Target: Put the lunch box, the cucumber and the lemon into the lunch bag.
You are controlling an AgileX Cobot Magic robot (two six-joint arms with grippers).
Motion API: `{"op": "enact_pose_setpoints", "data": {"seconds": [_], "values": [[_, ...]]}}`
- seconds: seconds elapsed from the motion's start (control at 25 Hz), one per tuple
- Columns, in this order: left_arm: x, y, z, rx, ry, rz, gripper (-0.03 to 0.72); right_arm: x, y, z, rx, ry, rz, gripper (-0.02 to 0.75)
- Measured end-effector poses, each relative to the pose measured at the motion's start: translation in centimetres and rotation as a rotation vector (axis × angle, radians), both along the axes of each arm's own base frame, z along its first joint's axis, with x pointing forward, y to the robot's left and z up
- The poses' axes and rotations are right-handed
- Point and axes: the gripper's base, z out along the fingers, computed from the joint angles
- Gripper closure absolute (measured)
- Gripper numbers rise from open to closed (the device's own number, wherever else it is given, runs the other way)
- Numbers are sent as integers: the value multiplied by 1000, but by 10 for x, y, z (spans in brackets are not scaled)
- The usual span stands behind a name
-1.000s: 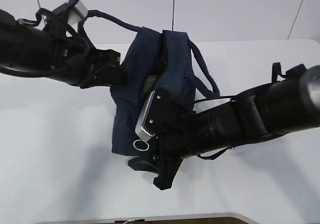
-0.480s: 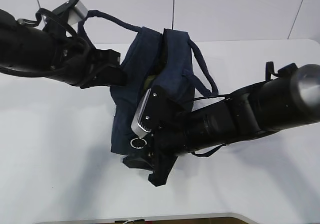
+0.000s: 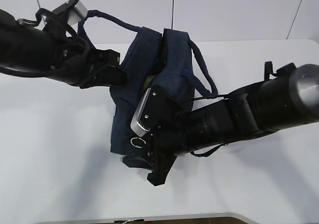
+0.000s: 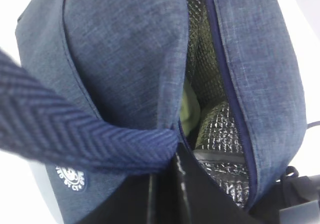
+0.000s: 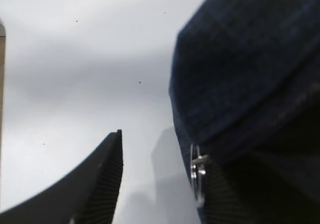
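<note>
Bag (image 3: 159, 79) sits between our grippers, soft and floppy. Left gripper (image 4: 167, 184) pinches its rim; right gripper (image 5: 157, 179) gapes, ring pull (image 5: 197, 171) at one finger, nothing clamped. We'd grip fabric edges.

navy lunch bag (image 3: 164, 69), silver quilted lining (image 4: 210, 109), perhaps green lunch box (image 4: 190, 109)
</note>
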Motion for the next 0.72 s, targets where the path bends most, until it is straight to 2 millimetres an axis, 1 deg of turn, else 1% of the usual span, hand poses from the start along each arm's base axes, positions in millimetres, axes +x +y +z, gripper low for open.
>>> {"op": "enact_pose_setpoints", "data": {"seconds": [0.08,0.2,0.32,0.48,0.72], "values": [[0,0,0,0,0,0,694,0,0,0,-4,0,-6,379],[0,0,0,0,0,0,694,1,0,0,-5,-1,-9,492],[0,0,0,0,0,0,694,1,0,0,-6,-3,-10,568],[0,0,0,0,0,0,694,2,0,0,-7,-3,-11,594],[0,0,0,0,1,-1,694,4,-2,-1,-34,-11,-34,602]]}}
